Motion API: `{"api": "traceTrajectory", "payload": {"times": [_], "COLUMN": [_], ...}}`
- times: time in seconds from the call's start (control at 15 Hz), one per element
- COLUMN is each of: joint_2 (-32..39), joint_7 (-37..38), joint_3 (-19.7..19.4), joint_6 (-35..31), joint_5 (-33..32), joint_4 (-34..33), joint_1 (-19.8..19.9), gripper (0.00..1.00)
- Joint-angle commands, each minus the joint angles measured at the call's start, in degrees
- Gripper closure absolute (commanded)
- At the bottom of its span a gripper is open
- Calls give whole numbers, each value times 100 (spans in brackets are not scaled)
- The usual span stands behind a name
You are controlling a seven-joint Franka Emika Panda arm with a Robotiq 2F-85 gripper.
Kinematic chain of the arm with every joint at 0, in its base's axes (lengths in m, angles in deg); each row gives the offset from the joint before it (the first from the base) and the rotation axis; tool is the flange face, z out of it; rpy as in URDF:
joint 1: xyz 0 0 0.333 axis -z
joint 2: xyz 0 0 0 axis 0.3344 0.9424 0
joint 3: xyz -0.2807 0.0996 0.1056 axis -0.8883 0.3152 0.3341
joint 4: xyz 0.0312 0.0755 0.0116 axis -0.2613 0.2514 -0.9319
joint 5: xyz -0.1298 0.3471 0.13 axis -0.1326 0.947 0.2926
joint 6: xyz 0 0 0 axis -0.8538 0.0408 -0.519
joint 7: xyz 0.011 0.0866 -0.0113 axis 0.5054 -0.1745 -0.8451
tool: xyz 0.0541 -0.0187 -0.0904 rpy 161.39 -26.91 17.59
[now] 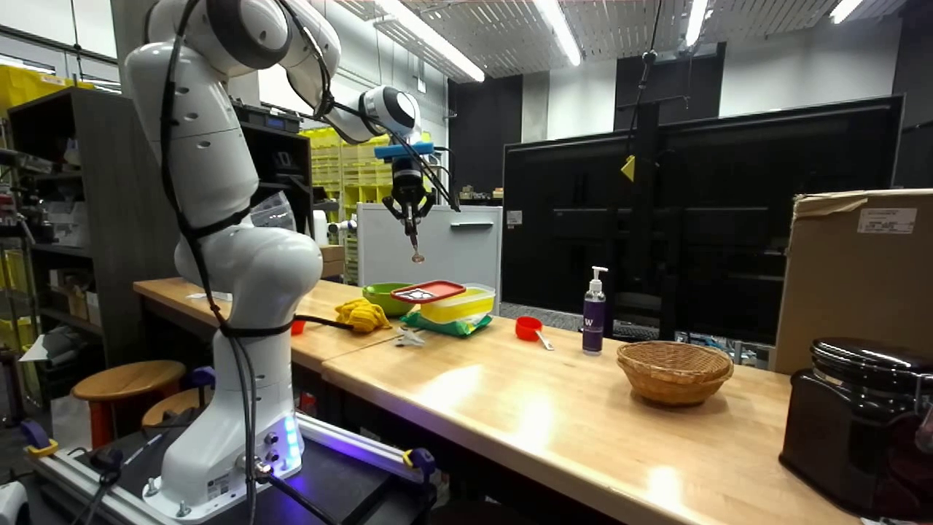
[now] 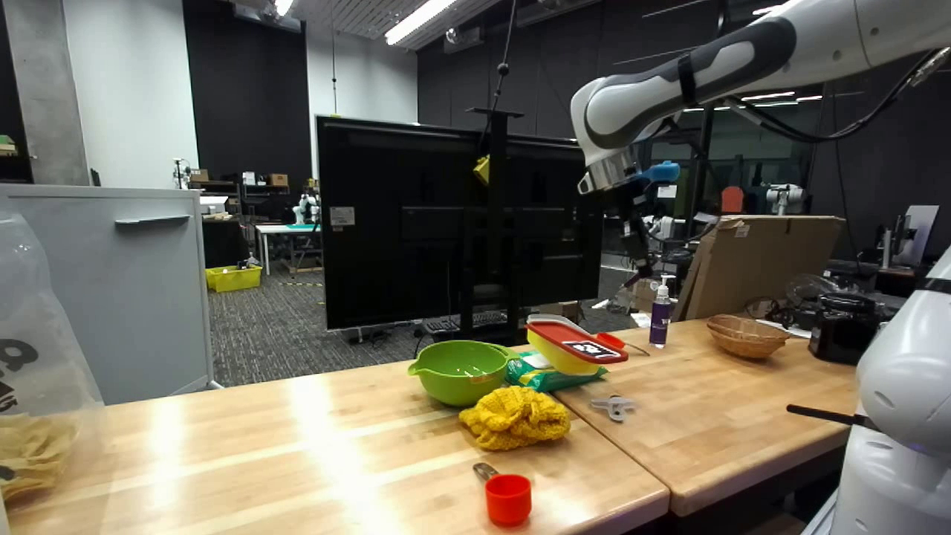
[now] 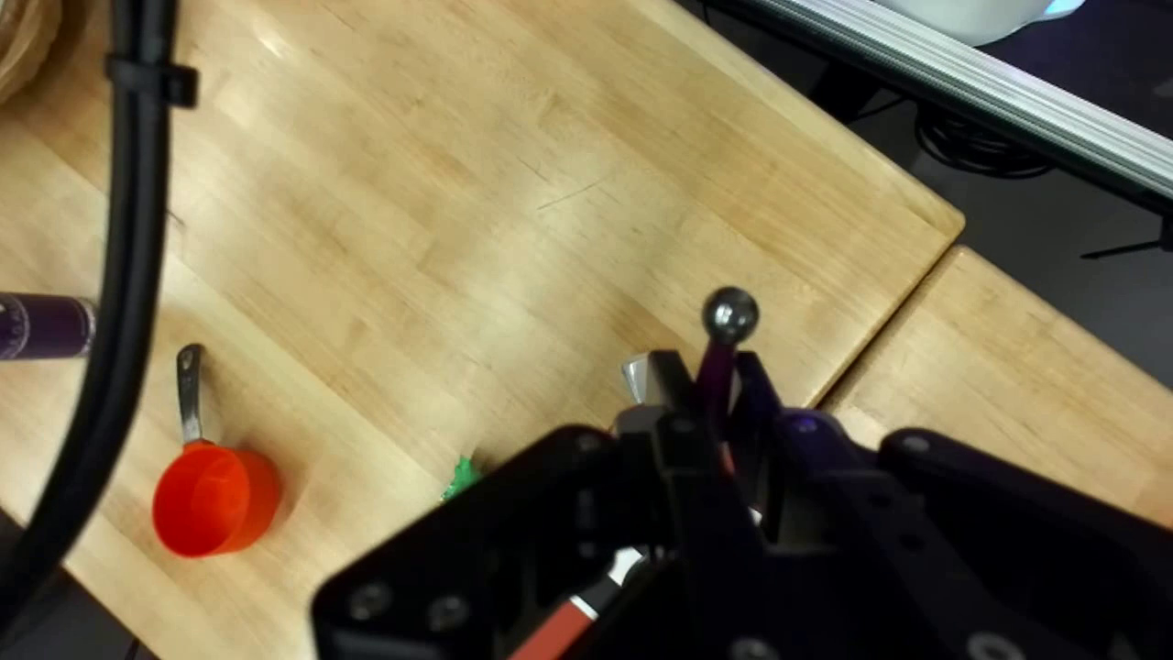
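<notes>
Plainly, white "W" (image 1: 589,319) on purple bottle (image 1: 593,337)

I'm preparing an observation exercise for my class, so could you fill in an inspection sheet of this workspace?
Surface: wooden tabletops meeting at a seam, with bright glare patches.
Job's things: slim tool with a round metal end, held above the tabletops.
Clutter: green bowl, yellow cloth, pale clip, pump bottle, wicker basket, two red cups; red lid, seemingly askew, on a yellow container, green packet beneath.
Claw: shut on the slim tool, pointing down.
Cables: black, strapped along the arm.
Surroundings: gray cabinet, large black panel, cardboard box, wooden stools.
</notes>
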Motion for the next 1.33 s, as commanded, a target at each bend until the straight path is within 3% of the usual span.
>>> {"api": "traceTrajectory", "payload": {"times": [0.0,0.53,1.27], "joint_2": [724,2121,3635], "joint_7": [-337,-671,-795], "joint_3": [100,436,1022], "joint_6": [88,378,1376], "joint_5": [13,3,-297], "joint_4": [-575,-1788,-3590], "joint_1": [-113,-148,-380], "gripper": [97,97,97]}}
